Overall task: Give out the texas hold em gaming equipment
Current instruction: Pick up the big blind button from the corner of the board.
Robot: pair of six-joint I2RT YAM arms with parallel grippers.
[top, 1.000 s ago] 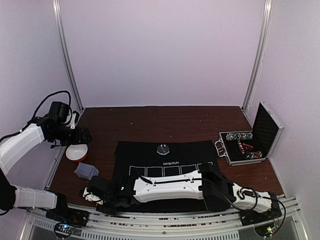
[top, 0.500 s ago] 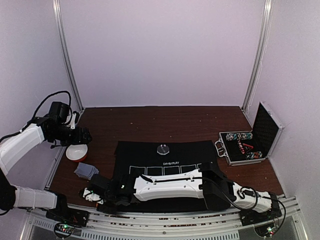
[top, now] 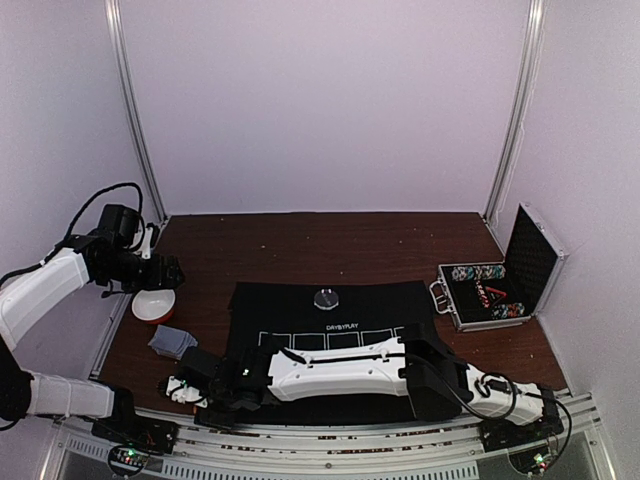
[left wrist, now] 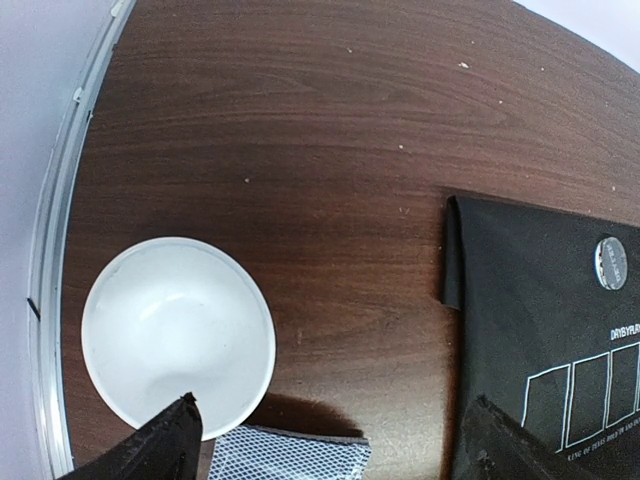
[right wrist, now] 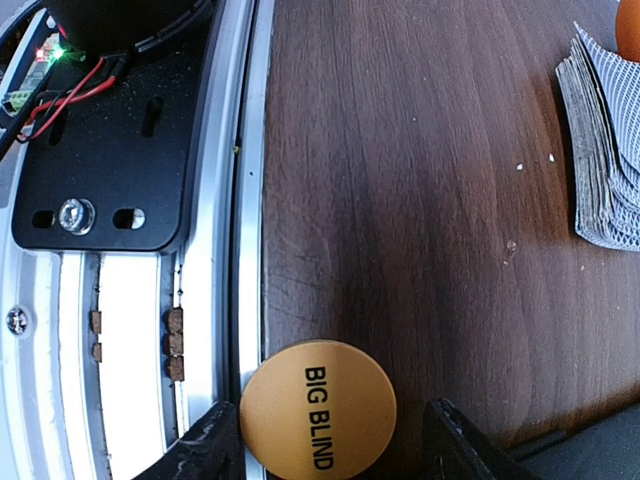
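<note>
A: Where is the blind disc?

B: It lies flat on the desk, label up, between the fingers of our right claw. That claw stands released. One finger looks to touch the rim and the other is clear of it, so we grip nothing.

A: How will it handle?

B: We judge it light, stiff and smooth. It is thin and sits flush on the wood, so there is little edge to catch. We would take it across the rim, fingers low against the desk, and squeeze gently. A hard, slick disc could squirt out sideways.

A: What crowds us?

B: The rail runs just beside the disc, on the side of the touching finger. That finger has little room, and a nudge could push the disc onto the metal. The deck lies ahead of the claw toward the other finger, well apart. Its cards are slightly fanned and we expect them to be slippery.

A: And our left claw?

B: It is released too, and empty. The bowl lies ahead of one finger, and the deck's edge shows between the fingers. The mat with the dealer disc on it lies ahead of the other. None of it looks to be in the right claw's way.
</note>
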